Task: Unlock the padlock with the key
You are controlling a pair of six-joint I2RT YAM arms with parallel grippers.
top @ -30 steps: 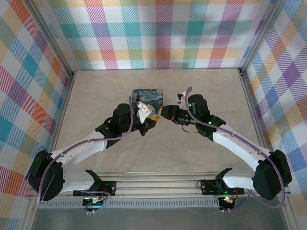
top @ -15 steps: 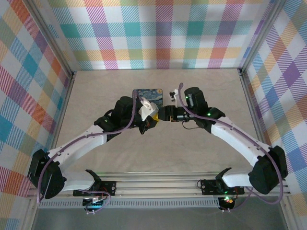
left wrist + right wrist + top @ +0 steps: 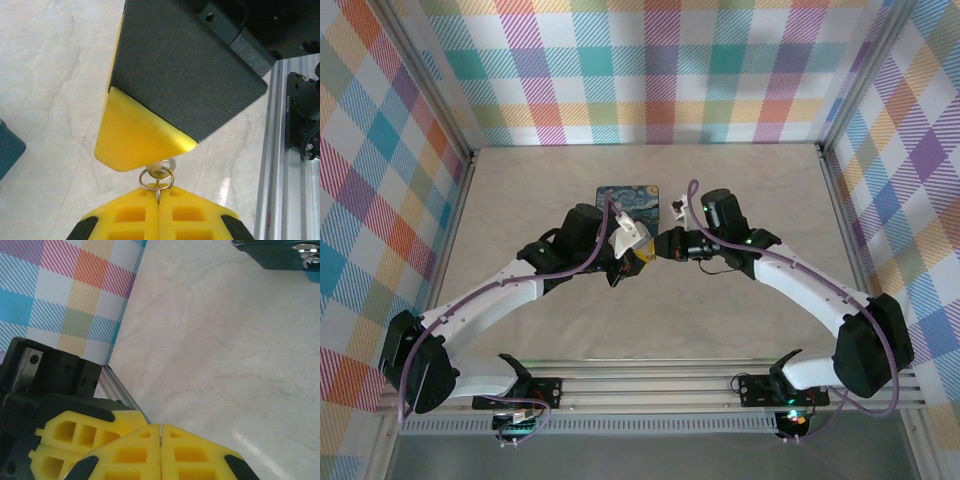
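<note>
Yellow fingertips sit tip to tip mid-table in overhead view: left gripper (image 3: 640, 258) and right gripper (image 3: 666, 246), just in front of blue swirly box (image 3: 628, 197).

Left wrist view: left gripper clenched, thin silvery key ring (image 3: 157, 179) pinched in seam. Small pale metal piece threaded on ring, half hidden under right gripper's yellow fingertip (image 3: 140, 145) right above.

Right wrist view: right gripper (image 3: 160, 430) clenched, nothing seen in seam. Shiny metal piece (image 3: 303, 247) with bluish bit at dark box edge, top corner; cropped, can't tell if padlock.
</note>
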